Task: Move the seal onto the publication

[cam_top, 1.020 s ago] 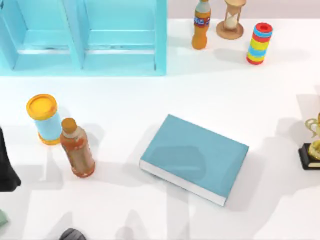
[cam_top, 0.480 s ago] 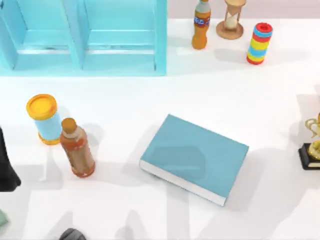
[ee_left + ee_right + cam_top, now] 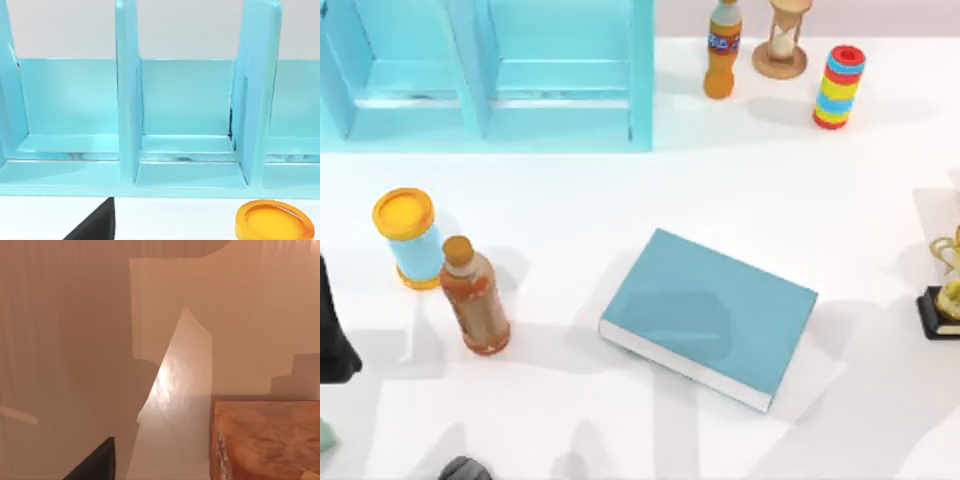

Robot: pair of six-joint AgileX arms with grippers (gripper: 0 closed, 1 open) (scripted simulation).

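The publication (image 3: pixel 710 315), a teal-blue hardcover book with white page edges, lies flat and skewed at the table's middle with nothing on its cover. In the right wrist view a tan-brown, wood-grained block, the seal (image 3: pixel 267 440), stands on the white table close under the camera. A dark part of my right gripper (image 3: pixel 92 464) shows to the side of it, apart from it. My left arm (image 3: pixel 332 335) is a black shape at the table's left edge. A dark part of my left gripper (image 3: pixel 94 226) faces the light blue shelf unit (image 3: pixel 190 125).
The shelf unit (image 3: pixel 490 75) fills the back left. A yellow-lidded can (image 3: pixel 408 238) and a brown drink bottle (image 3: pixel 473 295) stand at the left. An orange bottle (image 3: pixel 722 50), an hourglass (image 3: pixel 782 40) and a striped cylinder (image 3: pixel 838 87) line the back. A gold trophy (image 3: pixel 945 295) is at the right edge.
No object on the table has moved. Only the shadows on the table's right side have shifted a little.
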